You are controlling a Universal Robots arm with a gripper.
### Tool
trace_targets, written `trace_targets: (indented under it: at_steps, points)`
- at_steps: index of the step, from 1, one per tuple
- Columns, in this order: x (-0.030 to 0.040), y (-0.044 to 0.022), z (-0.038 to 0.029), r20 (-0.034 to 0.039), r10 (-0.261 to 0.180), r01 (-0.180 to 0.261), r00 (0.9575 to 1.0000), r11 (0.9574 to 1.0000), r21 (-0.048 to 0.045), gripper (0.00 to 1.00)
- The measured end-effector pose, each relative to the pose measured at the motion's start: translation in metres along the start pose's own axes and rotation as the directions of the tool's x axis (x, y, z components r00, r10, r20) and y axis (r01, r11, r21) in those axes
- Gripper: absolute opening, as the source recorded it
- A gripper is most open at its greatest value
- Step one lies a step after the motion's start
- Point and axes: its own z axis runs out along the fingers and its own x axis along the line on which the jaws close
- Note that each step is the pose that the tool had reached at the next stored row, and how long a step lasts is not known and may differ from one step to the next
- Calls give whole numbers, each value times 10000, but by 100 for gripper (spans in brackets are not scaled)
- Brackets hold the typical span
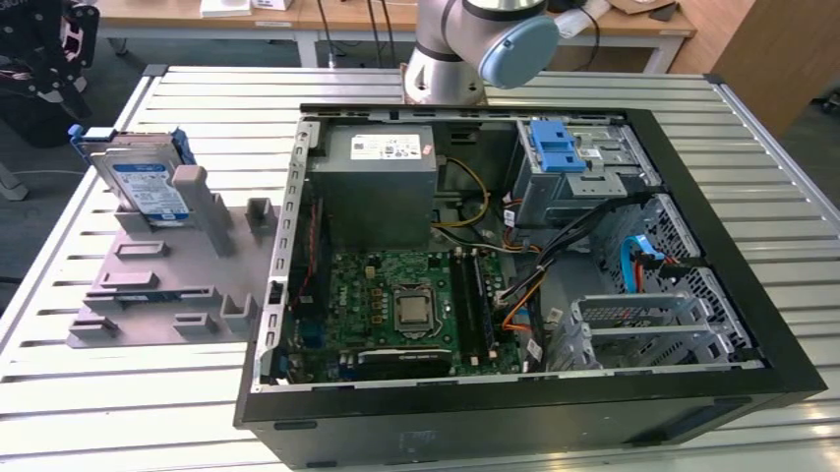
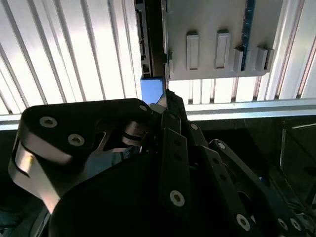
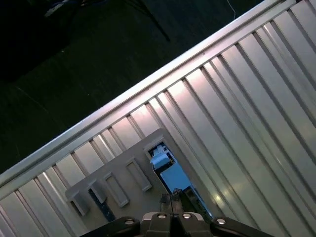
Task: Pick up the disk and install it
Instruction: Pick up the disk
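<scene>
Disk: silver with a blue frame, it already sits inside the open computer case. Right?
No. The disk, silver with a blue frame, stands upright in the grey holder on the table, outside the open computer case, on the exterior view's left.

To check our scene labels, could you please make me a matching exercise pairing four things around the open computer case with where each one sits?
Things:
1. flat silver metal disk with a blue plastic frame
2. large grey metal power-supply box
3. green motherboard
4. bright blue plastic latch piece

Places:
A. on the metal drive cage inside the black computer case
B. upright in the grey plastic fixture, outside the case
C. flat on the case floor, nearest the camera
D. inside the case, just beyond the motherboard

Pairs: 1-B, 2-D, 3-C, 4-A.
</scene>
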Motion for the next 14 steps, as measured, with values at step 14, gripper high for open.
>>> trace_targets:
  at_steps: [14]
  points:
    - [1,0,58,14,-2498,2498,9683,9683,-10,11]
